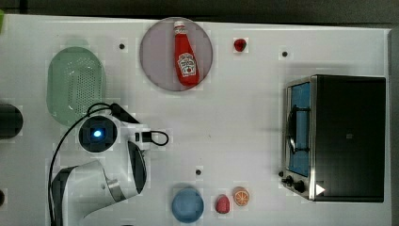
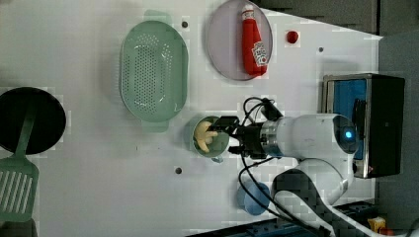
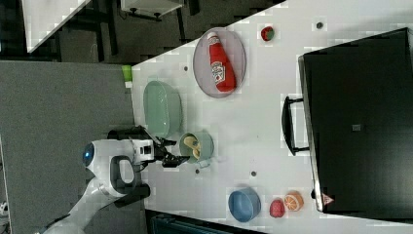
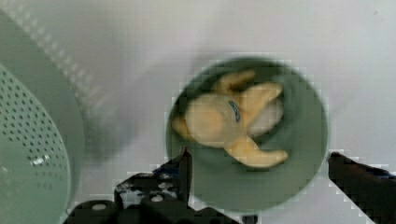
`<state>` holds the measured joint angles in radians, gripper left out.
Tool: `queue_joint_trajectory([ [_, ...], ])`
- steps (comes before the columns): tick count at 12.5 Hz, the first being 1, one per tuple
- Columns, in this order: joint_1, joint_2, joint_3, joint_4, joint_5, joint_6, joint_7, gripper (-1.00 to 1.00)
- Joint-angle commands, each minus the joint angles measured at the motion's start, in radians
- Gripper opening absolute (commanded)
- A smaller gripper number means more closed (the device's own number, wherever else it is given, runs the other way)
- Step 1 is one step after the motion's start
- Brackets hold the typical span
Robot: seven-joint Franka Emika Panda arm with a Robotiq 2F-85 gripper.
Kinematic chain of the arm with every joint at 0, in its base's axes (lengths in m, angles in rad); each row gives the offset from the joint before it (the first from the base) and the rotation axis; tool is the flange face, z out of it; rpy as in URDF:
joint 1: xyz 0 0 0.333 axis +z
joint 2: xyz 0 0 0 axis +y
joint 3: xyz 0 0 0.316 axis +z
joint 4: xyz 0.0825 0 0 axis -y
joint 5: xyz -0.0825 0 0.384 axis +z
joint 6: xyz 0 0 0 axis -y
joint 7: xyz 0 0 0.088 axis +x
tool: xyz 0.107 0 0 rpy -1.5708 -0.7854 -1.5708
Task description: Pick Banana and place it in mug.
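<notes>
The yellow banana [image 4: 233, 121] lies curled inside the small dark-green mug [image 4: 299, 154], with no finger touching it. My gripper [image 4: 261, 165] hovers just above the mug's rim, open, with one black finger on either side of the opening. The left view has the banana [image 2: 204, 136] in the mug [image 2: 213, 150] just below the colander, with the gripper [image 2: 228, 134] at the mug's right edge. Seen in the right view, the mug [image 3: 207, 146] holds the banana [image 3: 193, 145], and the gripper [image 3: 174, 151] stands beside it. In the top view, my arm [image 1: 97, 133] covers the mug.
A pale-green colander [image 1: 75, 84] sits close beside the mug. A ketchup bottle [image 1: 186, 54] lies on a grey plate [image 1: 155, 61]. A toaster oven [image 1: 343, 136] stands at the top view's right. A blue bowl [image 1: 187, 205], a red fruit [image 1: 222, 204] and an orange slice [image 1: 241, 196] sit near the front edge.
</notes>
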<state>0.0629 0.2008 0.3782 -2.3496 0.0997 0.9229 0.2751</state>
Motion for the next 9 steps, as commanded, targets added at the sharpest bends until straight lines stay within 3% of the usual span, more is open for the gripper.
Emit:
queue_joint_trajectory([
  [1, -0.019, -0.11, -0.008, 0.069, 0.0, -0.068, 0.052, 1.0],
  [7, -0.052, -0.332, -0.206, 0.346, -0.013, -0.594, -0.165, 1.0],
  [9, -0.057, -0.361, -0.295, 0.444, -0.079, -0.758, -0.265, 1.0],
])
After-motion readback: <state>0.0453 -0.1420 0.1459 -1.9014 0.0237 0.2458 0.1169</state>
